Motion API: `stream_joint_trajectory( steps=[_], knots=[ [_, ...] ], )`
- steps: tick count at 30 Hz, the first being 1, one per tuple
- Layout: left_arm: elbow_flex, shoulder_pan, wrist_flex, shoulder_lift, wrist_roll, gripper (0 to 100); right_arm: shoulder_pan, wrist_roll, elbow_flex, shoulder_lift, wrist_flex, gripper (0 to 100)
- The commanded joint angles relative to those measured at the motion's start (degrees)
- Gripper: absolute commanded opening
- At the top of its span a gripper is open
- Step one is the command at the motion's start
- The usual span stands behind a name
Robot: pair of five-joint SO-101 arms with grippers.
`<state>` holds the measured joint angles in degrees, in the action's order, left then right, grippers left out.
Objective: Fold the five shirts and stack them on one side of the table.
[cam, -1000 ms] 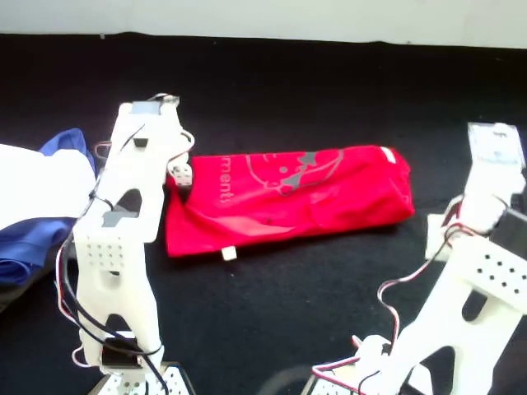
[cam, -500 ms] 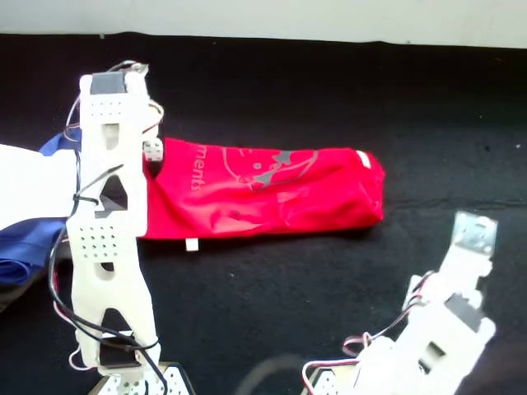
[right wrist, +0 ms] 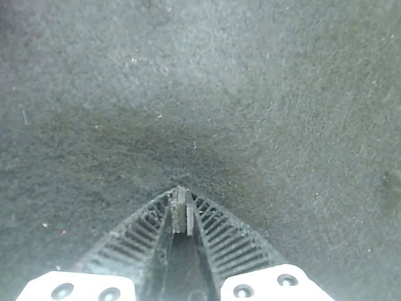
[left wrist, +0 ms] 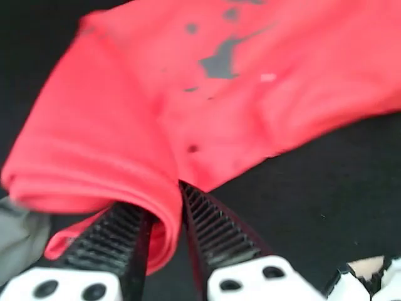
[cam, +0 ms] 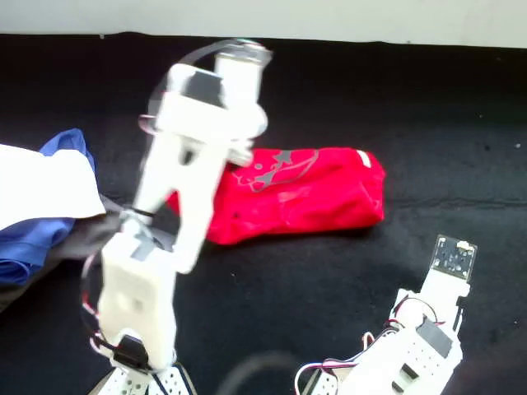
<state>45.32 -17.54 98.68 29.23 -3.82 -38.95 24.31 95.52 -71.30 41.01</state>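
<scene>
The red shirt (cam: 313, 191) lies folded across the middle of the black table (cam: 428, 123), its grey print facing up. My left arm (cam: 193, 164) stands raised over the shirt's left end. In the left wrist view my left gripper (left wrist: 166, 210) is shut on a doubled edge of the red shirt (left wrist: 207, 100), lifted off the table. My right arm (cam: 428, 329) is low at the front right, away from the shirt. My right gripper (right wrist: 180, 210) is shut on nothing, just above bare table.
A pile of shirts sits at the table's left edge: a white one (cam: 41, 185) on top, a blue one (cam: 33, 243) beneath and a grey one (cam: 86, 239) beside it. A pale wall (cam: 329, 16) runs behind the table.
My left arm has lifted the red shirt's left end and swung it right over the shirt, which now looks shorter. The right arm has drawn back toward the front edge.
</scene>
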Motion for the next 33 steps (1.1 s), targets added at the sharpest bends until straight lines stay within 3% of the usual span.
stream_joint_trajectory(
  steps=[1,9,20,27,33],
  knots=[
    [3.0,-7.4,-5.9,-1.7,0.4,1,-0.4,0.4,2.8,-2.8,-0.4,0.5],
    [10.0,-16.3,-14.8,9.9,0.4,1,-0.4,0.4,4.3,-6.0,0.5,0.5],
    [29.5,-16.7,-23.3,31.5,0.4,1,-0.3,0.3,4.3,-6.3,0.5,0.5],
    [37.1,-19.6,-23.5,34.3,0.4,8,-0.3,0.3,4.3,-6.3,0.5,0.5],
    [37.2,-20.2,-25.9,34.3,0.2,3,-0.3,0.3,4.4,-6.3,0.5,0.5]
  ],
)
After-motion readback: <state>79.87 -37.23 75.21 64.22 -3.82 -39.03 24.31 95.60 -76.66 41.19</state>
